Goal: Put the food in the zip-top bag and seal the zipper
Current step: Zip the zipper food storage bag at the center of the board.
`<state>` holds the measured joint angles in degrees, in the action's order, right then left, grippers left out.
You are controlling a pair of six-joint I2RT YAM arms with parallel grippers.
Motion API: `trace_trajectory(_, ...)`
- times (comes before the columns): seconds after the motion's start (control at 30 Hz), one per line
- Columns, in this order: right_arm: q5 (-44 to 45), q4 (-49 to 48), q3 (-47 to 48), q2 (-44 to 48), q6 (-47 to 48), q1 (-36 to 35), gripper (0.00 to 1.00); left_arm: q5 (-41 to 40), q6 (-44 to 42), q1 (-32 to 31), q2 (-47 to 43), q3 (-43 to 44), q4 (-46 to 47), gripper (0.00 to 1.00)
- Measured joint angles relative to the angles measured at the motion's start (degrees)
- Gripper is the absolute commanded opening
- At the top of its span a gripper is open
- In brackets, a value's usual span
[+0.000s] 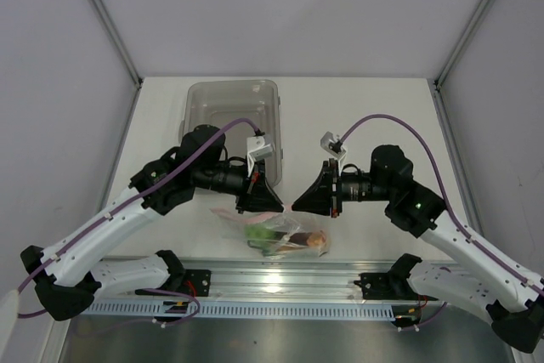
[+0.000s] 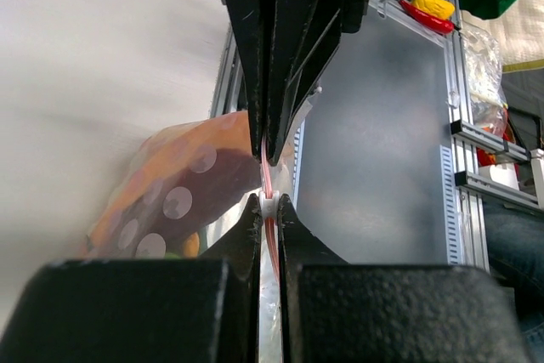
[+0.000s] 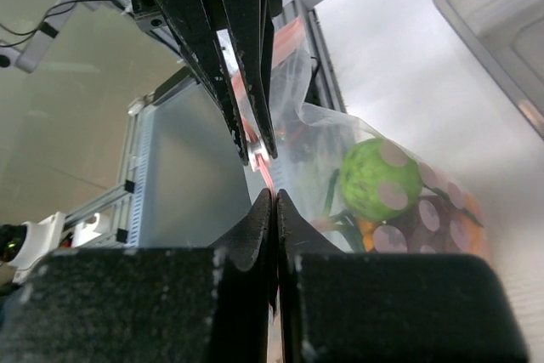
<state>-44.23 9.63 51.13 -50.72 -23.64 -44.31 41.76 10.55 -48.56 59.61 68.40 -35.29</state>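
The zip-top bag (image 1: 280,231) lies at the table's near edge with the food inside: a green lime (image 3: 381,180), orange pieces (image 2: 161,176) and a dark-red slice (image 3: 433,214). Its pink-red zipper (image 2: 265,172) runs between my two grippers, which meet tip to tip above the bag. My left gripper (image 2: 269,201) is shut on the zipper at a small white slider (image 2: 269,207). My right gripper (image 3: 274,197) is shut on the same strip (image 3: 265,174) just opposite. From above, the left gripper (image 1: 270,206) and right gripper (image 1: 297,204) nearly touch.
A rigid clear grey bin (image 1: 234,116) stands behind the left arm, toward the back of the table. A metal rail (image 1: 280,282) runs along the near edge just beyond the bag. White walls close in the left and right sides.
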Motion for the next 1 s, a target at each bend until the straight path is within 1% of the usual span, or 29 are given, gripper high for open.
trace_trajectory(0.37, 7.41, 7.69, 0.13, 6.4, 5.31, -0.2, 0.0, -1.81, 0.0, -0.02, -2.8, -1.97, -0.09, 0.01)
trace_trajectory(0.57, 12.04, 10.45, 0.13, 8.92, 5.27, 0.17, 0.0, -4.66, -0.24, -0.02, -4.2, -1.99, -1.64, 0.01)
trace_trajectory(0.87, 17.46, 13.99, 0.13, 9.57, 3.76, 3.23, 0.0, -9.9, -1.05, 0.02, -4.66, -1.79, -4.26, 0.01)
trace_trajectory(1.0, 18.95, 14.78, 0.13, 9.46, 2.62, 5.2, 0.0, -12.11, -1.09, 0.76, -4.0, -0.2, -6.1, 0.01)
